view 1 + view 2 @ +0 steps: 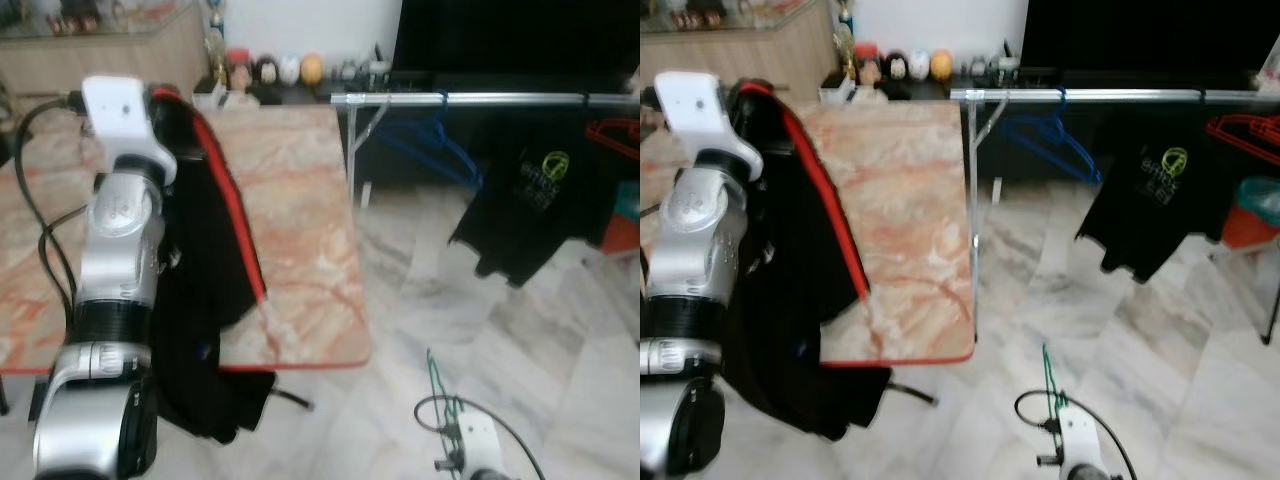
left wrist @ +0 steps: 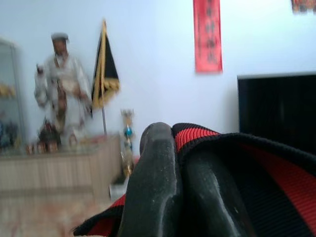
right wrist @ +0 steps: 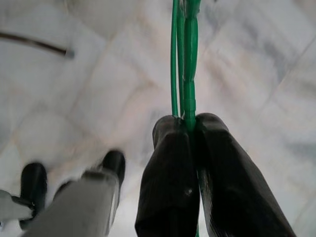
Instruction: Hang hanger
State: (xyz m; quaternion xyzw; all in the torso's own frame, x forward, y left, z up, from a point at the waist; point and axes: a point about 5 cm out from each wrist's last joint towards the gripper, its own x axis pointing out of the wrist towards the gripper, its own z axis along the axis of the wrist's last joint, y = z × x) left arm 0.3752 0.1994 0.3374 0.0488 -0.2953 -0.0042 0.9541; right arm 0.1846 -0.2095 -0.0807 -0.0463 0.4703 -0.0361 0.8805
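While our right gripper [image 3: 192,129] pinches the thin green hanger [image 3: 183,59] low above the floor and our left gripper [image 2: 180,163] squeezes black cloth [image 1: 205,260], we think the hanger is light, stiff and slippery.

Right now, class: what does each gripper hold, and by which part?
The right gripper pinches a green wire hanger by its twisted wires. The left gripper clamps the black garment at its red-striped ribbed edge.

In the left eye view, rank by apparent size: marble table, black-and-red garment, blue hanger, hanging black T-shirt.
1. marble table
2. black-and-red garment, though nearness to the camera enlarges it
3. hanging black T-shirt
4. blue hanger
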